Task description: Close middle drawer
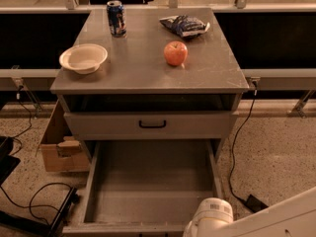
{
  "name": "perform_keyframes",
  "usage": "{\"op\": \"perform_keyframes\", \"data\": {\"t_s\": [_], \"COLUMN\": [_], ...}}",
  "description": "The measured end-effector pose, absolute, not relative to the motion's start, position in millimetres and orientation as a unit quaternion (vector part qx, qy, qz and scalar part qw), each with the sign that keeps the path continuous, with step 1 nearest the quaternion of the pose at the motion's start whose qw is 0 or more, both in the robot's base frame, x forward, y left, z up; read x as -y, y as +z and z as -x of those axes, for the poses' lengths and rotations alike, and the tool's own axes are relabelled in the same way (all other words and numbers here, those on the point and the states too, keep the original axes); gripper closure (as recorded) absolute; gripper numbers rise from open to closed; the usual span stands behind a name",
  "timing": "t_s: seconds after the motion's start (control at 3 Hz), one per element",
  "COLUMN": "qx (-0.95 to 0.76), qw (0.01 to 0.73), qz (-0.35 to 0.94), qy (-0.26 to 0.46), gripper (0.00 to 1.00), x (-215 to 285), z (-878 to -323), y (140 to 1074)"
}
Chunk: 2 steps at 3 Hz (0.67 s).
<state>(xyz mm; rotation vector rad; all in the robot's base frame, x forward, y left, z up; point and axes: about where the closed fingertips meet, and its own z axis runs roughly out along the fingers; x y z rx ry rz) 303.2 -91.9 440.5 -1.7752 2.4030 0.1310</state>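
Grey metal cabinet (143, 73) seen from above and in front. The middle drawer (148, 181) stands pulled far out of the cabinet body toward the camera. Its slide axis runs from the cabinet face down to the bottom edge of the view, and its width runs left to right. Front panel is nearest the camera, only its top edge showing at the frame's bottom; its handle is out of sight. Tray inside is plain grey. Above it sits the upper drawer (103, 125), front facing the camera, small black bar handle (152, 125) centred and lying horizontal, a dark gap between this front and the top slab. On the top: blue soda can (116, 18) upright at back left, lettering too small to read; crumpled dark snack bag (184, 25) at back right, print not legible; red-orange apple (176, 53) just in front of the bag; pale bowl (83, 58) at front left. White arm segment (212, 216) enters at bottom right, beside the drawer's front right corner, bearing a small label (217, 207) with dark marks, unreadable. The gripper is out of frame, so whether it is apart or together cannot be told. Open cardboard box (59, 152) on the floor at left; black cable (236, 152) trails down the right side.
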Motion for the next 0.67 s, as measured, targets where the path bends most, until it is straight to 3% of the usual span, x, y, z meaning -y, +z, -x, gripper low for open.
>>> {"op": "perform_keyframes", "data": {"t_s": [0.67], "qx": [-0.810], "qw": [0.087], "qz": [0.577], "qy": [0.049], "gripper": [1.00], "x": [72], "z": [-316], "y": [384]}}
